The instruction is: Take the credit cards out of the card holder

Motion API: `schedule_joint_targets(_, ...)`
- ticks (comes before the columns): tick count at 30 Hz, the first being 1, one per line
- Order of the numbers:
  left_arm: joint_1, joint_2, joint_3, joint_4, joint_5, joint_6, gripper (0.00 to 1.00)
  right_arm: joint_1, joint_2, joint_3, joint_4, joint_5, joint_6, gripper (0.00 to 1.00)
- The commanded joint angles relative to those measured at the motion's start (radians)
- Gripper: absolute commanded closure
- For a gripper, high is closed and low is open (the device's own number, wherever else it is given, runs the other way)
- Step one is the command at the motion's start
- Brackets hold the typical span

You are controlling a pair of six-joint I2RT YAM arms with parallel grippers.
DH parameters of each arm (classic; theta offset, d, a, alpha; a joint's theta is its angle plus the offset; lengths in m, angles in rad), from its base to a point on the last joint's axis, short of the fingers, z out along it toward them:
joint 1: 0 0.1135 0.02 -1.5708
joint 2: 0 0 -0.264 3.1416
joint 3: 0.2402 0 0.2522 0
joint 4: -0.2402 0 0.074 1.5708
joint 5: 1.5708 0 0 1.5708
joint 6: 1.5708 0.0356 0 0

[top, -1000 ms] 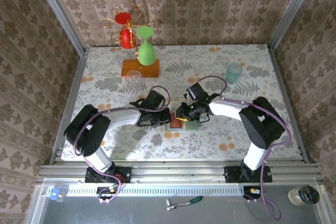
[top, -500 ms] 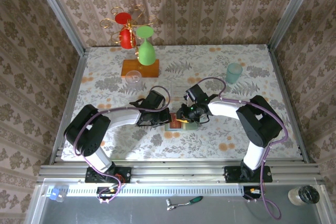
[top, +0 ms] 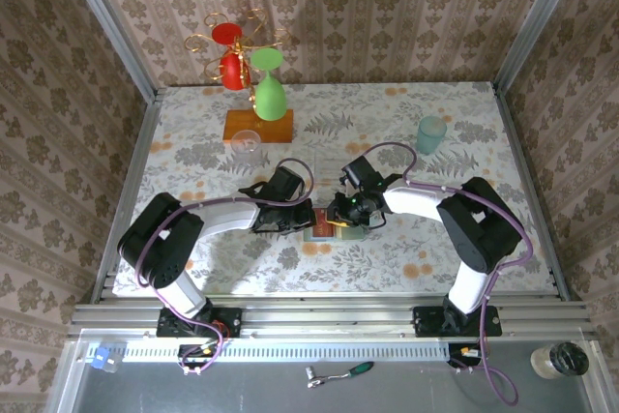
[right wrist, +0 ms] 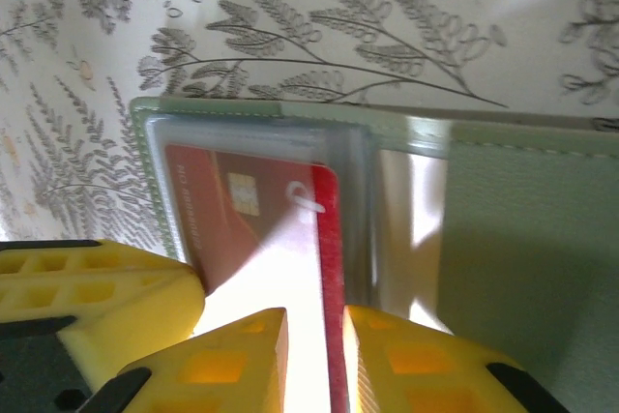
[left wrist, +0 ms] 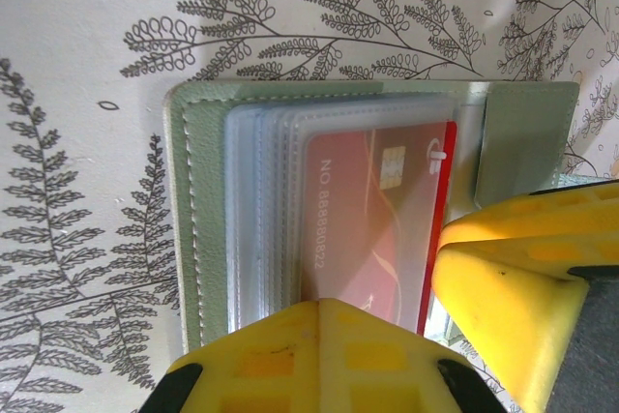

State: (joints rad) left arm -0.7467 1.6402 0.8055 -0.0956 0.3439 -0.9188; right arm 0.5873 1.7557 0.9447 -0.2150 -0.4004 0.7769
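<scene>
One high overview, two close wrist views.
The whole tabletop (top: pixel 455 132) is seen from above and behind its near edge, facing the far edge. From each wrist, the open card holder (top: pixel 319 233) (left wrist: pixel 198 239) (right wrist: pixel 522 229), lying toward the middle of the near edge, is looked down on at very close range; it is shared by all three views.

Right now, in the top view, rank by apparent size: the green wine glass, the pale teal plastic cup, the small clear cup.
1. Green wine glass, perhaps nearer the camera.
2. Pale teal cup.
3. Small clear cup, only slightly smaller.
</scene>
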Motion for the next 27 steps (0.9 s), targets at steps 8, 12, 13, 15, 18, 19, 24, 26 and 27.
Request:
schedule_joint_targets(8,-0.007,-0.044,0.004,-0.044,-0.017,0.016,0.94,0.003,-0.051,-0.011,-0.045,0.036,-0.027,0.77)
schedule_joint_targets(12,-0.008,-0.062,0.028,-0.074,-0.034,0.03,0.94,0.003,-0.069,-0.017,-0.032,0.032,-0.032,0.77)
schedule_joint_targets(13,-0.007,-0.06,0.033,-0.088,-0.043,0.036,0.95,0.003,-0.07,-0.019,-0.025,0.028,-0.035,0.77)
schedule_joint_targets(15,-0.007,-0.053,0.039,-0.103,-0.052,0.044,0.96,0.004,-0.072,-0.021,-0.017,0.025,-0.039,0.77)
schedule_joint_targets(18,-0.006,-0.035,0.04,-0.096,-0.046,0.043,0.98,0.003,-0.064,-0.021,-0.006,0.013,-0.042,0.77)
schedule_joint_targets(19,-0.007,-0.028,0.038,-0.088,-0.043,0.041,0.98,0.003,-0.061,-0.022,-0.001,0.008,-0.042,0.77)
schedule_joint_targets(24,-0.007,-0.007,0.028,-0.06,-0.031,0.032,1.0,0.003,-0.047,-0.028,0.028,-0.018,-0.039,0.77)
schedule_joint_targets(26,-0.005,0.003,0.023,-0.054,-0.022,0.031,1.0,0.004,-0.037,-0.028,0.039,-0.031,-0.036,0.77)
schedule_joint_targets(27,-0.006,0.005,0.02,-0.053,-0.022,0.028,1.0,0.003,-0.031,-0.028,0.042,-0.038,-0.034,0.77)
